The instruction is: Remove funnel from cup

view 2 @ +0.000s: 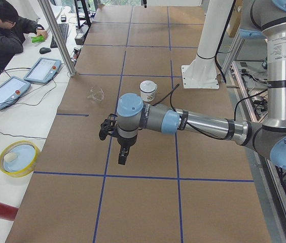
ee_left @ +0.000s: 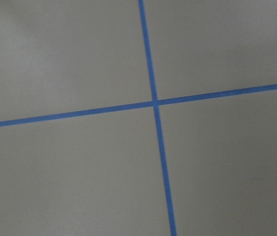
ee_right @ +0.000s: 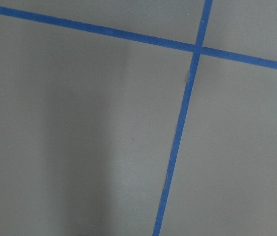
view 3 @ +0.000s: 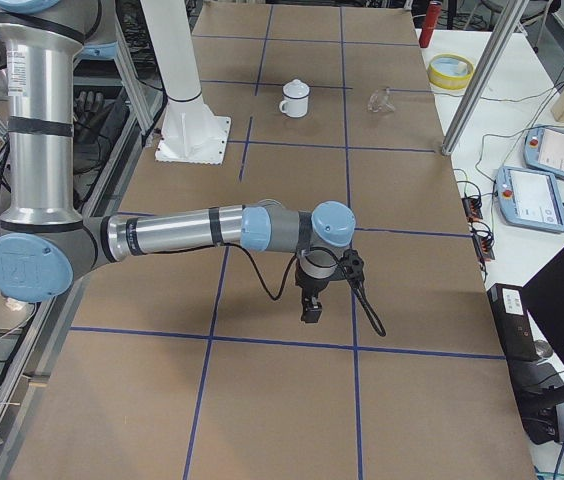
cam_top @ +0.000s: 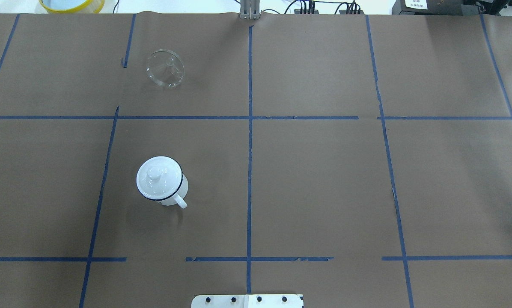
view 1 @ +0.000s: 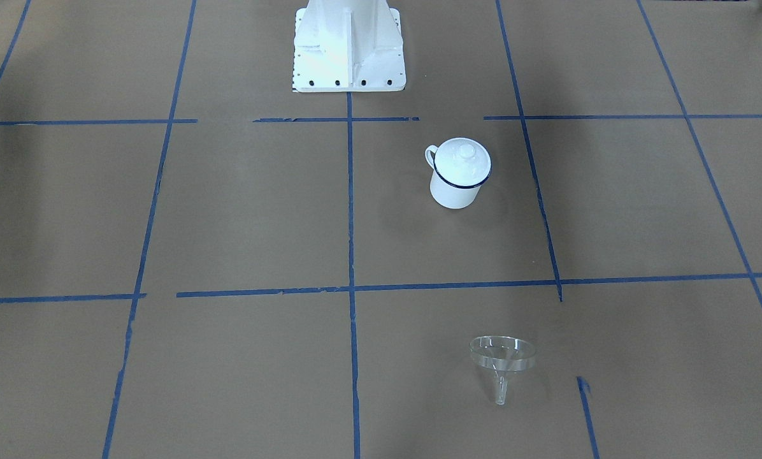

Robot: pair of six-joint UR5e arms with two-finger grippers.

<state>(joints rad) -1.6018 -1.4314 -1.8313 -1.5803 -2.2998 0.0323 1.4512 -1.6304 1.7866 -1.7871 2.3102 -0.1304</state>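
Clear funnel (view 1: 502, 358) lies apart from cup (view 1: 457, 182); cannot tell how open left tool (view 2: 122, 157) or right tool (view 3: 311, 311) is.

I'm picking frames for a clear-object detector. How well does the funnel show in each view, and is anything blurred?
Front-facing view: the funnel is crisp, rim and stem outlined by highlights. Overhead view: faint, only rim glints against brown paper. Side views: tiny, barely readable. Wrist views: slightly soft, showing only blue tape on paper.
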